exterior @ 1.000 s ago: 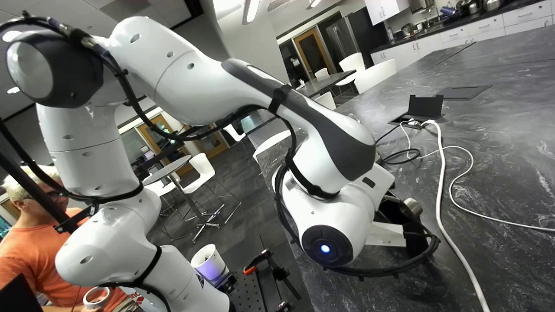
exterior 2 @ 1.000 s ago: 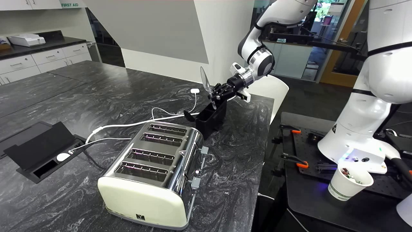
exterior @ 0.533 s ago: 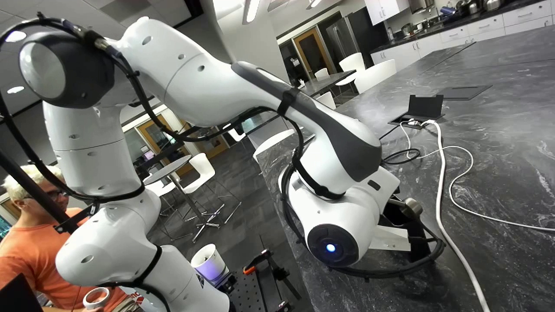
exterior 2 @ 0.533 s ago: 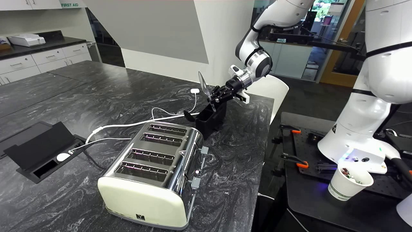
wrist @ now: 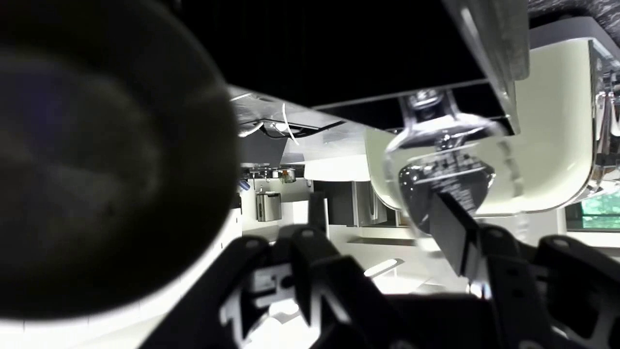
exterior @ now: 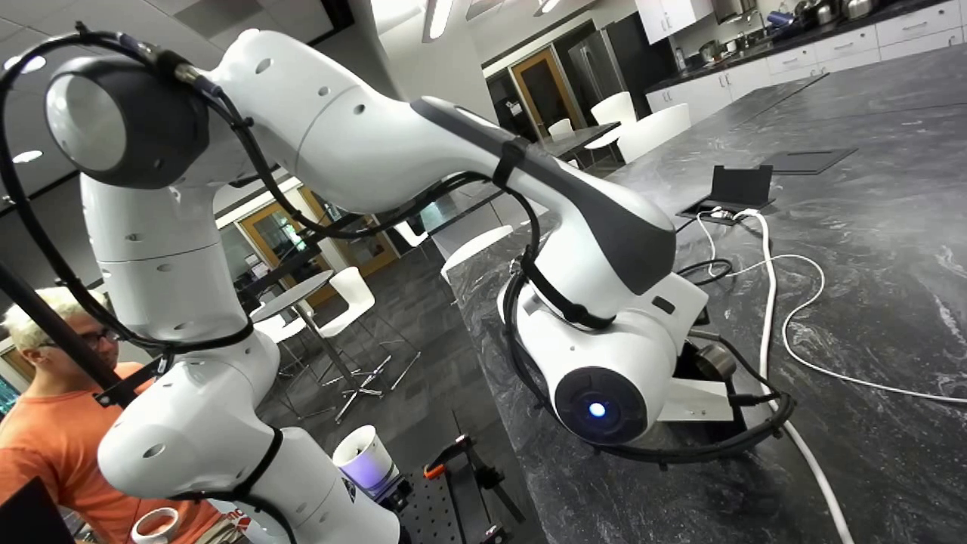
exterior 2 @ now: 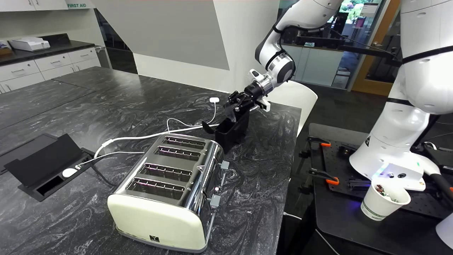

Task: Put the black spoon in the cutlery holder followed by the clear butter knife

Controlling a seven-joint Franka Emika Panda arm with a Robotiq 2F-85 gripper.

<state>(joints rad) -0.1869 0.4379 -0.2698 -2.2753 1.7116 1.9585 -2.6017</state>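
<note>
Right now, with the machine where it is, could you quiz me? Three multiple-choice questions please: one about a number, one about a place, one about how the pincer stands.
1. How many slots does the toaster have on top?
A) two B) four C) six

2. Where does the narrow end of the clear butter knife go?
A) into the cutlery holder B) into the paper cup C) into the toaster

3. How does the pincer stand?
A) shut B) clasping the paper cup C) open

Answers:
1. B: an exterior view shows four openings in its top.
2. A: in the wrist view, that end enters the holder's opening.
3. C: the wrist view shows a gap between its fingers.
</note>
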